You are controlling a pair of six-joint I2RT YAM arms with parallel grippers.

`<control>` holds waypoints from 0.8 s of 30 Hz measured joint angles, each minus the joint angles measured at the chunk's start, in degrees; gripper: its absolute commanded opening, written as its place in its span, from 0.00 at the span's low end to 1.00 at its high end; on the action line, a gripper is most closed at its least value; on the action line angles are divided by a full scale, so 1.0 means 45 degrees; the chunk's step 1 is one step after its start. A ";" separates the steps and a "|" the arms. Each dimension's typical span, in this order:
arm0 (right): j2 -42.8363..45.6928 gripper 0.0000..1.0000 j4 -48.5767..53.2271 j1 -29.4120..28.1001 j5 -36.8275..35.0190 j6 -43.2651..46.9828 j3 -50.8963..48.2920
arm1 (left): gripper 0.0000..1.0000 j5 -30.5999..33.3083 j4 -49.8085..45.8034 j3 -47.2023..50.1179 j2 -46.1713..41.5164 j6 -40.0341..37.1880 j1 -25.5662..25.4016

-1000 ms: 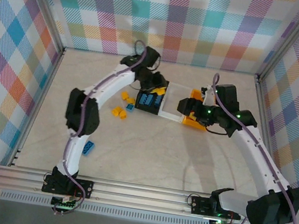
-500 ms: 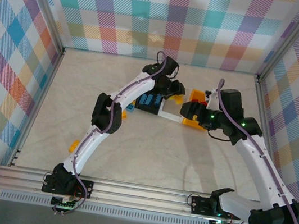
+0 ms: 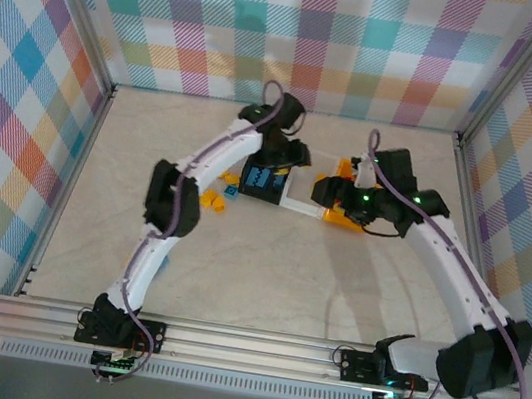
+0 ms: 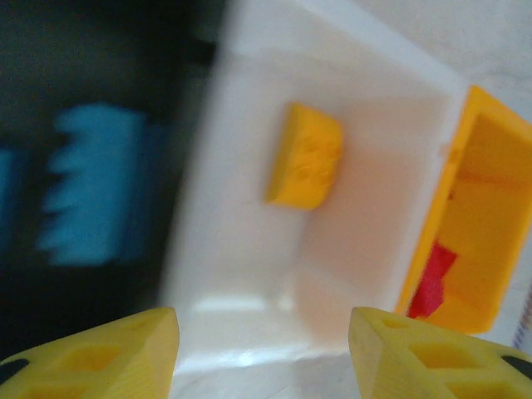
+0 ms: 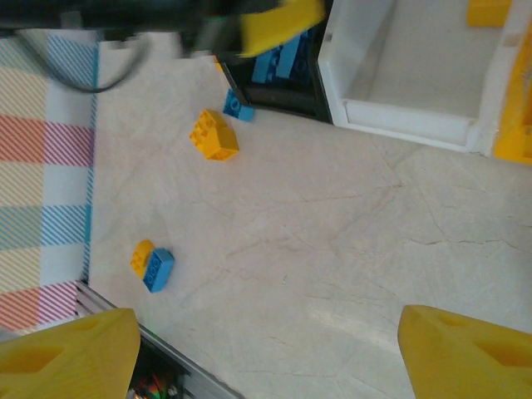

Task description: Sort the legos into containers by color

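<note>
Left gripper (image 4: 262,337), jaws newly parted above the white bin (image 4: 357,108): its yellow brick (image 4: 305,165) now lies inside, sorted. Right gripper (image 5: 270,337) wide, empty.

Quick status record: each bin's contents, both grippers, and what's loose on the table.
black bin: blue bricks
white bin: one yellow brick
orange bin: red brick
left gripper: open, empty, near white bin
right gripper: open, empty
table: loose yellow bricks, small blue brick, yellow-blue pair
</note>
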State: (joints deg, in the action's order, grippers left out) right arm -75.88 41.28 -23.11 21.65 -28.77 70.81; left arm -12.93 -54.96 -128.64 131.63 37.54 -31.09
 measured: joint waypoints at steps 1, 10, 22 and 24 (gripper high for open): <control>-0.0549 0.81 0.0068 -0.0355 -0.0010 0.0185 0.0369 | 0.58 0.0287 0.0019 0.1462 -0.1234 -0.0019 0.0311; -0.6348 0.81 0.0641 -0.3565 -0.0087 0.1724 0.4595 | 0.59 0.1695 0.0350 1.0418 -1.0321 0.0015 0.3968; -1.3061 0.82 0.2637 -0.5440 -0.1078 0.2710 1.1642 | 0.76 0.2837 -0.2351 1.4644 -1.3993 -0.0403 0.4182; -1.3789 0.81 0.2914 -0.5440 -0.1404 0.2871 1.2526 | 0.77 0.2875 -0.2613 1.5052 -1.4333 -0.0379 0.4206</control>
State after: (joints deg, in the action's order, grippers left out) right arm -137.93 54.39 -47.59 15.33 -15.86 127.17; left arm 0.01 -66.72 -60.90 67.13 35.83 -12.16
